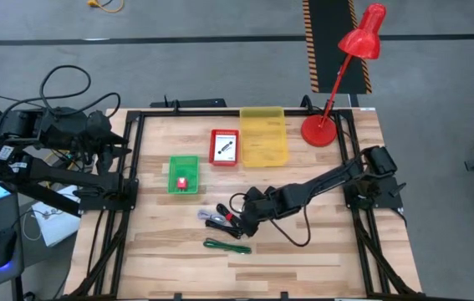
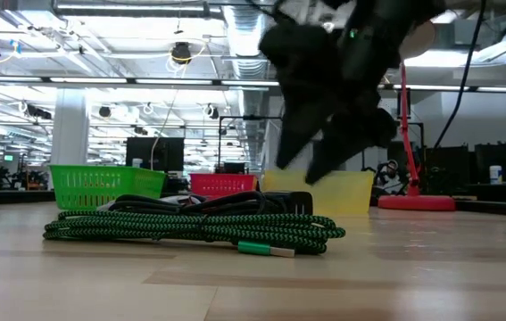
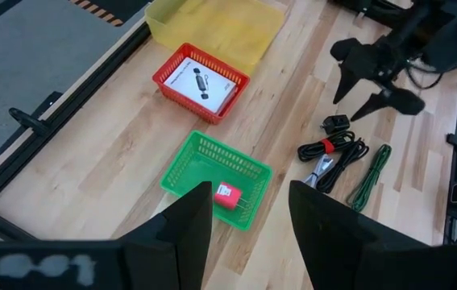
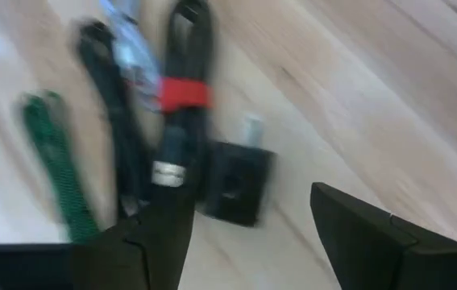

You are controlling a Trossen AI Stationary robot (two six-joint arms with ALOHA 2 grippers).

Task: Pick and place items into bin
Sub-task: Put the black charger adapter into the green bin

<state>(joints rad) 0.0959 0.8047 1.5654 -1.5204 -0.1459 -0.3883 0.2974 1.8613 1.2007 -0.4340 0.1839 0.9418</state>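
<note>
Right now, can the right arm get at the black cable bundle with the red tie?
Probably yes. The right gripper hangs just above the black cable bundle, fingers open, with nothing between them; the green cable lies apart.

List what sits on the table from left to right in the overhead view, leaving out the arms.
Green basket → red basket → yellow bin → red desk lamp. The cables in front overlap these in the order, so they are left out.

Three bins (image 1: pixel 262 134), four cable bundles (image 1: pixel 217 217), one white card (image 1: pixel 225 147), one lamp (image 1: pixel 345 71).
</note>
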